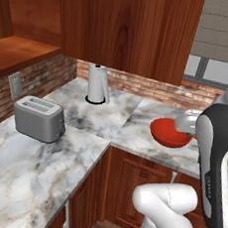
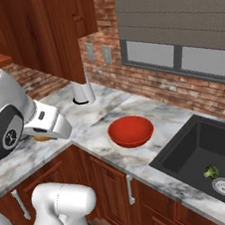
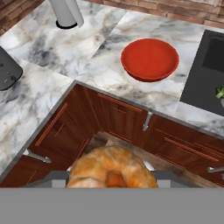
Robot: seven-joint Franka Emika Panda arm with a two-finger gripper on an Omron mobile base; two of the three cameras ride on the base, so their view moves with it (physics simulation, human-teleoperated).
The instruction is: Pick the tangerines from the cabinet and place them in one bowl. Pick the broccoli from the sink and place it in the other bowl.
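Pinching a croissant, the jaws hang above the cabinet fronts.

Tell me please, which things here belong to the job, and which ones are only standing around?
Belong to the job:
- croissant, held in the shut claw
- red bowl, empty
- broccoli in the black sink
- wall cabinet

Only standing around:
- toaster
- paper towel roll
- drawer units
- window

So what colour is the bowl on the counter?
Glossy red, inside and out. The bowl shows best in the hand view, sitting empty on the grey-veined marble counter.
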